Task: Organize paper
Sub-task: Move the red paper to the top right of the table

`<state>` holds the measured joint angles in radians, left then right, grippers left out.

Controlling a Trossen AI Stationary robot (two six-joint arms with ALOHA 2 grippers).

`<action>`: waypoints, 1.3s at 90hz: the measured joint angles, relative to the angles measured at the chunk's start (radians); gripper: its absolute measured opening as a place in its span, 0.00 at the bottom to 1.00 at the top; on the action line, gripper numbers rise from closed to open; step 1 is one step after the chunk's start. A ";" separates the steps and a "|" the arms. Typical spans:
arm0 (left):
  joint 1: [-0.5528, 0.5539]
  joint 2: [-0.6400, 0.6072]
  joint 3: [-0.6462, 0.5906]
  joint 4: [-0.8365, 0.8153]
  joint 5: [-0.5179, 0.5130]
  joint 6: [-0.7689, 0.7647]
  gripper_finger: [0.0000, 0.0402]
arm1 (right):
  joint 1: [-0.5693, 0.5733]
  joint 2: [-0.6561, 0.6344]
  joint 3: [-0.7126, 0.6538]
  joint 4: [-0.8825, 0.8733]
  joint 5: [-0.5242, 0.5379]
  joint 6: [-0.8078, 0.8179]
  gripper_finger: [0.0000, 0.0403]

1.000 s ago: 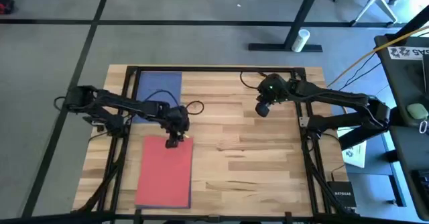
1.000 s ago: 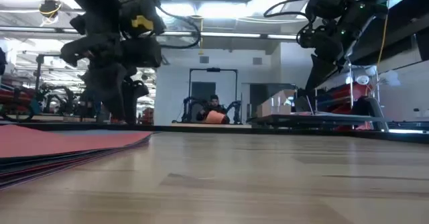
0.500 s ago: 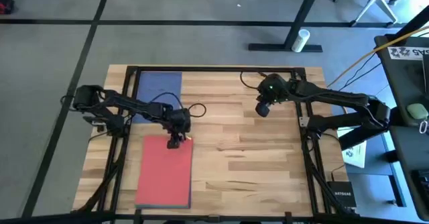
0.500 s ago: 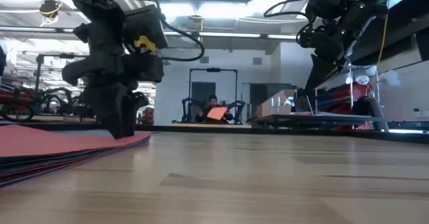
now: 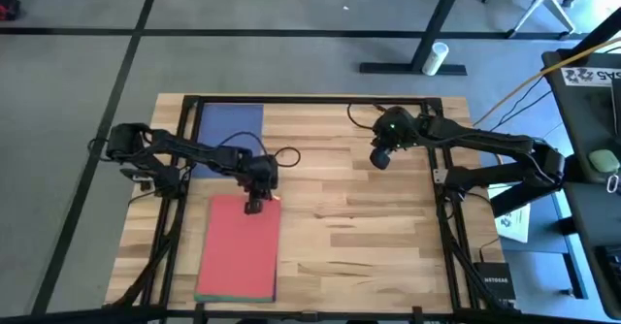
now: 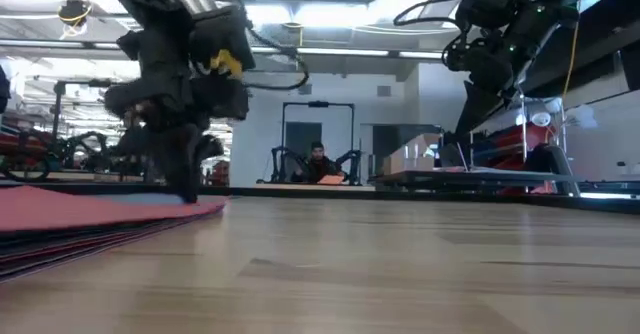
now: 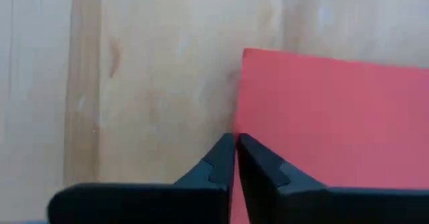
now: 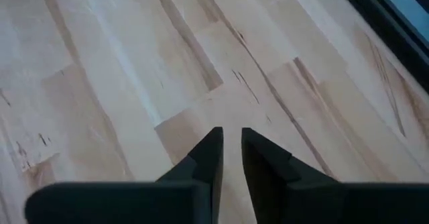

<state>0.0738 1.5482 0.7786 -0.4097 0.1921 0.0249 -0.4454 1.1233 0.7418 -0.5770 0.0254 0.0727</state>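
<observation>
Left gripper pressed together on the far edge of a red sheet; right gripper held over bare wood.

Nearest on the left of the wooden table lies a stack of paper with the red sheet on top and darker edges showing under its near and right sides. At the stack's far right corner the left gripper points down, its fingers closed with their tips at the red sheet's edge; whether they pinch it cannot be told. Farther back on the left a blue sheet lies flat, well apart from the stack. Toward the far right, the right gripper hangs above the table, fingers nearly together with a narrow gap, holding nothing. Beyond the table a person sits in the room.
</observation>
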 joint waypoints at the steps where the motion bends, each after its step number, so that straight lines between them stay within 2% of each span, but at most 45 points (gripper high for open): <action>1: 0.000 0.000 0.004 -0.001 0.000 0.000 0.00 | 0.000 0.000 0.000 0.000 0.000 0.000 0.11; 26: 0.036 -0.001 0.121 0.021 -0.009 0.014 0.00 | 0.000 0.000 0.000 0.000 0.000 -0.001 0.11; 32: 0.045 -0.002 0.137 0.028 0.019 0.020 0.00 | 0.000 0.000 0.000 0.000 0.000 -0.002 0.11; 51: -0.011 0.010 0.138 -0.020 0.050 0.099 0.00 | 0.000 0.000 0.000 0.000 0.000 -0.003 0.11; 68: -0.056 0.080 0.138 -0.003 0.013 0.121 0.00 | 0.000 0.000 0.000 0.000 0.000 -0.003 0.11; 93: -0.050 0.194 0.138 0.051 0.004 0.128 0.00 | 0.000 0.000 0.000 0.000 0.000 -0.003 0.11; 117: 0.014 0.217 0.142 0.178 -0.008 0.159 0.00 | 0.000 0.000 0.000 0.000 0.000 -0.003 0.11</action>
<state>0.0880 1.7657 0.9209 -0.2321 0.1844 0.1841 -0.4454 1.1233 0.7417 -0.5774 0.0254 0.0692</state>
